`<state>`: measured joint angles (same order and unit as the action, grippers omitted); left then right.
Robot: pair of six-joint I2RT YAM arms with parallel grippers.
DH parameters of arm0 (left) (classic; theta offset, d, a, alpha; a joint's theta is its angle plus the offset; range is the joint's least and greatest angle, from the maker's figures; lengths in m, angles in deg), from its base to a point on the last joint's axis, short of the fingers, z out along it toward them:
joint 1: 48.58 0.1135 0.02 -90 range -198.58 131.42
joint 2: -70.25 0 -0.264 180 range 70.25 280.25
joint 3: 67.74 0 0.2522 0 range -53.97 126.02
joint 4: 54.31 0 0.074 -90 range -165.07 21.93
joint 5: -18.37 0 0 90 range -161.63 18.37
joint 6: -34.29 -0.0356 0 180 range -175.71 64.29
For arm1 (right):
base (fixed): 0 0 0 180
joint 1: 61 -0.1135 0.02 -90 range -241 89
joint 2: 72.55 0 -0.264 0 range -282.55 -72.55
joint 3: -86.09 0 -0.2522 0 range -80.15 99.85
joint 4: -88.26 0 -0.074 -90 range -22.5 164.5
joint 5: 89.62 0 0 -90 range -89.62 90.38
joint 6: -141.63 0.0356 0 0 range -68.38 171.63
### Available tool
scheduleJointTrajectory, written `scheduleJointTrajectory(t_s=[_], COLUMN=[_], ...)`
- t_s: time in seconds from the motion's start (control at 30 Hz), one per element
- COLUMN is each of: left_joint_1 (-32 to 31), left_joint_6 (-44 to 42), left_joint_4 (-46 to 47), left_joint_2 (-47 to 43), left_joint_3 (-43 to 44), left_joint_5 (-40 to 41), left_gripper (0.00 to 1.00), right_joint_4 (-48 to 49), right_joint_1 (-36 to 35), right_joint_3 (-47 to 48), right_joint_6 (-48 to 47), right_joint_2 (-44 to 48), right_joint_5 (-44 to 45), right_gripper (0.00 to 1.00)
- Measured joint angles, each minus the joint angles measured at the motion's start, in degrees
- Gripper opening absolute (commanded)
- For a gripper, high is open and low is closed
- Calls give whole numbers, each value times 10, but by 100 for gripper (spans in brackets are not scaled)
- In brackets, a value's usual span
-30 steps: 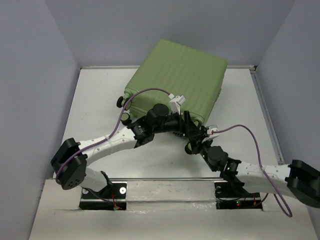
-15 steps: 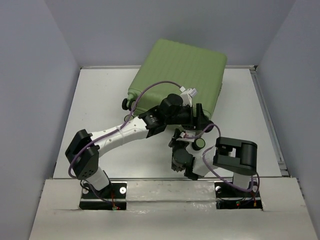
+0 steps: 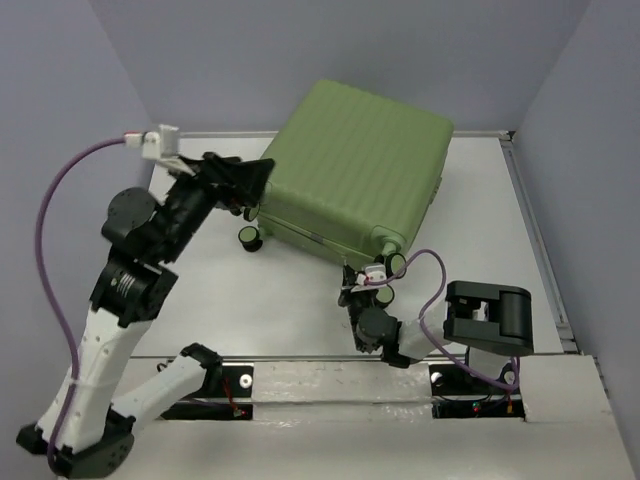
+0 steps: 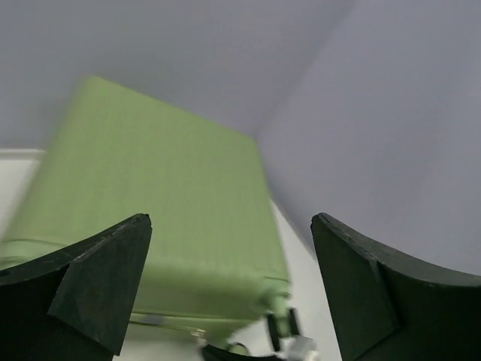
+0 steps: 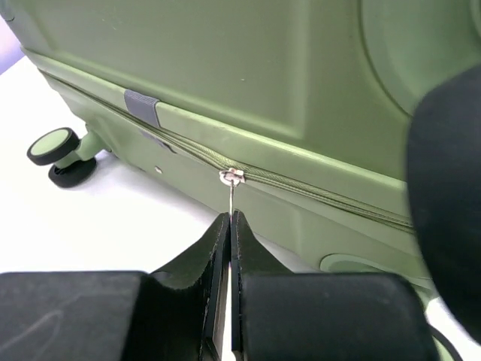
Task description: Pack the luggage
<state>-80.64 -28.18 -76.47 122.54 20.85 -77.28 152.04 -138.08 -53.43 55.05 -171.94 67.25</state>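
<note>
- The luggage (image 3: 355,165) lies shut and flat at the back of the table (image 3: 200,270), turned at an angle, with its wheeled end towards the arms
- My right gripper (image 5: 229,222) is pinched tight on the thin metal zipper pull (image 5: 231,192), holding only its lower tip, just below the slider on the side seam
- My left gripper (image 4: 231,222) is spread wide with nothing between the fingers, up by the case's left corner; I cannot tell whether it touches the shell
- Main worry: with so little of the tab in the pinch, a tug off the line of the zip could slide it out of the fingers
- Second worry: I judge the case unbraced, so a hard pull may drag or swing it on its wheels rather than run the slider
- The slider could also bind where the track bends round a corner
- In the way: the near wheel (image 3: 396,263) sits just beside the right wrist, and the purple cable (image 3: 425,265) loops close to it and might snag
- A grey tab (image 5: 141,107) crosses the seam further along, near another wheel (image 5: 56,147)
</note>
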Motion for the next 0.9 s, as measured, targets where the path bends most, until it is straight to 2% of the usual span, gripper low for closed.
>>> scheduleJointTrajectory(t_s=[0.07,0.13,0.2,0.27,0.43,0.73,0.83,0.9], left_joint_1=[73,132,202,233,239,239,239,239], left_joint_6=[-23,-49,-77,-93,-118,-152,-157,-158], left_joint_4=[-16,-21,-43,-64,-100,-36,-33,-32], left_joint_2=[-58,-75,-59,-26,61,87,109,121], left_joint_3=[-37,-72,-135,-180,-225,-215,-215,-215], left_joint_5=[10,0,-4,4,-3,-68,-85,-96], left_gripper=[99,99,99,99,99,99,97,92], right_joint_4=[0,0,0,0,0,1,1,1], right_joint_1=[0,1,1,1,2,2,2,2], right_joint_3=[-11,-17,-22,-24,-34,-45,-48,-49], right_joint_6=[4,6,9,9,11,22,24,24], right_joint_2=[8,14,19,21,29,35,38,38], right_joint_5=[-5,-9,-12,-14,-21,-31,-31,-32], right_gripper=[7,7,7,7,7,7,7,7])
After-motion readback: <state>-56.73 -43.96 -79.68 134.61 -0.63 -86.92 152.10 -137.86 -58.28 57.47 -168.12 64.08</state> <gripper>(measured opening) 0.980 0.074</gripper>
